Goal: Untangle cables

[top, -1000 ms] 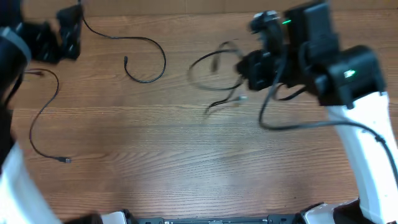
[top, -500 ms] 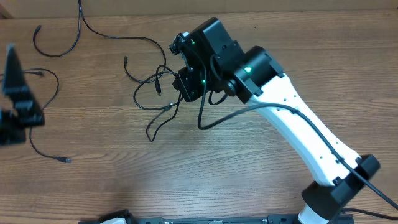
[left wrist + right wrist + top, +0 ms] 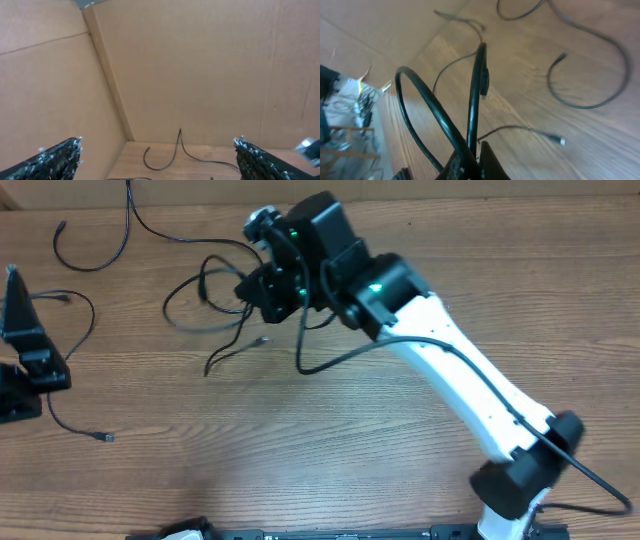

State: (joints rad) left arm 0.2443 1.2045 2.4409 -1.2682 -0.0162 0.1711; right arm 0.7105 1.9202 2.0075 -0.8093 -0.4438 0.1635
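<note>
Right tool (image 3: 258, 286) has swung left, dragging the cables (image 3: 235, 352) across the bench (image 3: 300, 440)!
It's clenched on the cables; left tool (image 3: 157, 146) hangs released, fingers wide apart.

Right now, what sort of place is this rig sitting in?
Probably a lab test bench: a wood-grain table walled in by plain cardboard sheets, a white robot arm over it, and loose black cables strewn around.

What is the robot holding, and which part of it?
The right fingers pinch a black cable at a looped stretch of the cord. The left fingers stand open and empty.
</note>
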